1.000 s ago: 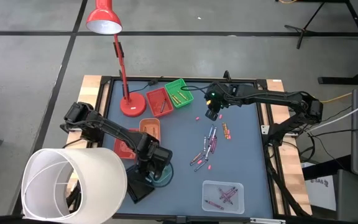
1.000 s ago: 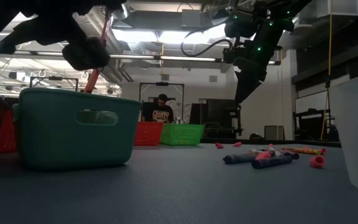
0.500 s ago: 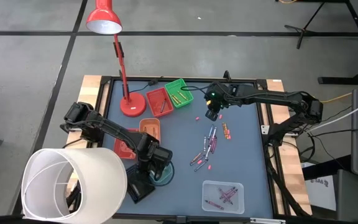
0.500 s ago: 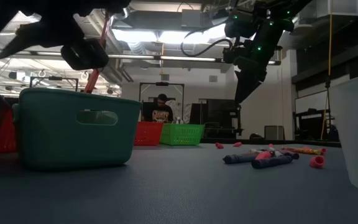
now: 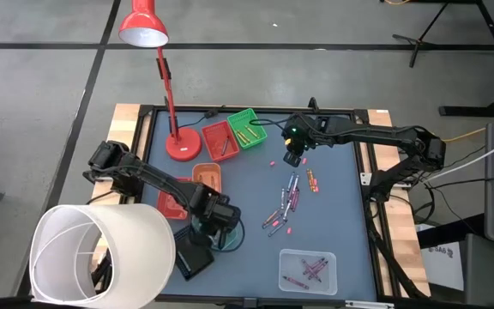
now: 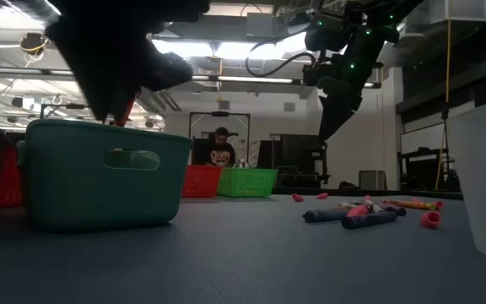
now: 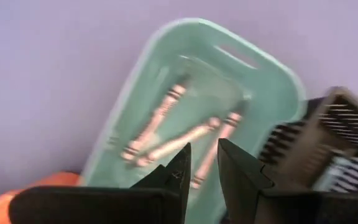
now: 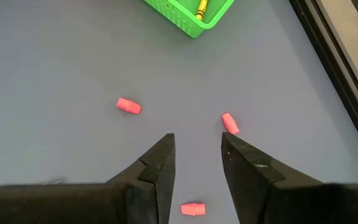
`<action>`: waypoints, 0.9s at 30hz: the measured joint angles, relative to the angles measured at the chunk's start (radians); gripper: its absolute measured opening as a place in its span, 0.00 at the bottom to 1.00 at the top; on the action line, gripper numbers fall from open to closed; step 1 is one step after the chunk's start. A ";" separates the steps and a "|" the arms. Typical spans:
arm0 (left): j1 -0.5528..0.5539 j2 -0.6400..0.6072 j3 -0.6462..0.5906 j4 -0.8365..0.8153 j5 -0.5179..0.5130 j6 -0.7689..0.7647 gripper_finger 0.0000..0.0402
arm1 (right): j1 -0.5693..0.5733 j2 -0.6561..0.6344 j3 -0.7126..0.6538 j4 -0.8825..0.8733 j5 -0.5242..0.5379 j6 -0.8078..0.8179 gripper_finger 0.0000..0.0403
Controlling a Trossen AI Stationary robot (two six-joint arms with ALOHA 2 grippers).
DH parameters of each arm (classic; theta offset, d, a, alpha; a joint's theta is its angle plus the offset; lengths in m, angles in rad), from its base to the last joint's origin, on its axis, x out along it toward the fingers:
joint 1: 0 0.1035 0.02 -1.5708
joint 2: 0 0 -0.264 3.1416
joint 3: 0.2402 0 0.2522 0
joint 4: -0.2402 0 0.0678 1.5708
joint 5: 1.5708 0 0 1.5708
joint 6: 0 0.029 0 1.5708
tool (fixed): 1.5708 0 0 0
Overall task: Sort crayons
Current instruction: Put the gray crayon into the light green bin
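Observation:
Several loose crayons (image 5: 286,206) lie in a heap on the blue-grey table, right of centre; the low view shows them too (image 6: 361,213). Three crayons (image 7: 173,134) lie flat in the teal tray (image 5: 226,242). My left gripper (image 7: 204,163) hangs open just above that tray, pointing steeply down, nothing between its fingers. My right gripper (image 8: 197,155) stands open high over the far part of the table, above three short pink bits (image 8: 129,106), touching nothing. A yellow crayon (image 8: 200,9) lies in the green tray (image 5: 247,127).
Red tray (image 5: 219,139), orange tray (image 5: 206,176) and a second red tray (image 5: 171,204) stand at the left; a clear tray (image 5: 309,269) with crayons is at the near right. A red lamp (image 5: 183,144) stands at the far left. A white cylinder (image 5: 101,253) covers the near-left corner.
My left gripper has tipped and turned above the teal tray; in the low view its dark bulk has swung right, its fingers pointing down just above the tray's rim. The trays and crayons have stayed where they were.

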 joint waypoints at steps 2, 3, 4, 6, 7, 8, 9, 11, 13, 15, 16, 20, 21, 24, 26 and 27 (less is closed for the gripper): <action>0.008 0.000 0.000 0.012 -0.046 0.029 0.16 | 0.000 0.000 0.000 0.000 0.000 -0.005 0.32; 0.015 0.000 0.000 0.018 -0.062 0.041 0.16 | 0.000 0.000 0.000 0.000 -0.001 -0.013 0.32; 0.024 0.000 0.000 0.026 -0.075 0.046 0.16 | 0.000 0.000 0.000 0.000 -0.001 -0.023 0.32; 0.046 0.000 0.000 0.057 -0.097 0.062 0.16 | 0.000 0.000 0.000 0.000 -0.007 -0.039 0.32; 0.058 0.000 0.000 0.076 -0.100 0.071 0.16 | 0.000 0.000 0.000 0.000 -0.014 -0.052 0.32; 0.071 0.000 0.000 0.096 -0.102 0.082 0.16 | 0.000 0.000 0.000 0.000 -0.031 -0.071 0.32; 0.085 0.000 0.000 0.120 -0.102 0.094 0.16 | 0.000 0.000 0.000 0.000 -0.051 -0.090 0.32; 0.111 0.000 0.000 0.175 -0.103 0.118 0.16 | 0.000 0.000 0.000 0.000 -0.103 -0.133 0.32; 0.138 0.000 0.000 0.230 -0.103 0.139 0.16 | 0.000 0.000 0.000 0.000 -0.164 -0.167 0.32; 0.165 0.000 0.000 0.286 -0.103 0.150 0.16 | 0.000 0.000 0.000 0.000 -0.223 -0.198 0.32; 0.179 0.000 0.000 0.313 -0.104 0.150 0.16 | 0.000 0.000 0.000 0.000 -0.245 -0.210 0.32; 0.227 0.000 0.000 0.415 -0.104 0.145 0.16 | 0.000 0.000 0.000 -0.001 -0.269 -0.242 0.32; 0.236 0.000 0.000 0.430 -0.104 0.145 0.16 | 0.000 0.000 0.000 -0.002 -0.269 -0.258 0.32; 0.260 0.000 0.000 0.442 -0.104 0.149 0.16 | 0.002 0.000 0.000 -0.014 -0.276 -0.316 0.32; 0.277 0.000 0.000 0.442 -0.103 0.149 0.16 | 0.008 0.000 0.000 -0.029 -0.312 -0.352 0.32; 0.284 0.000 0.000 0.442 -0.103 0.149 0.16 | 0.010 0.000 0.000 -0.032 -0.331 -0.364 0.32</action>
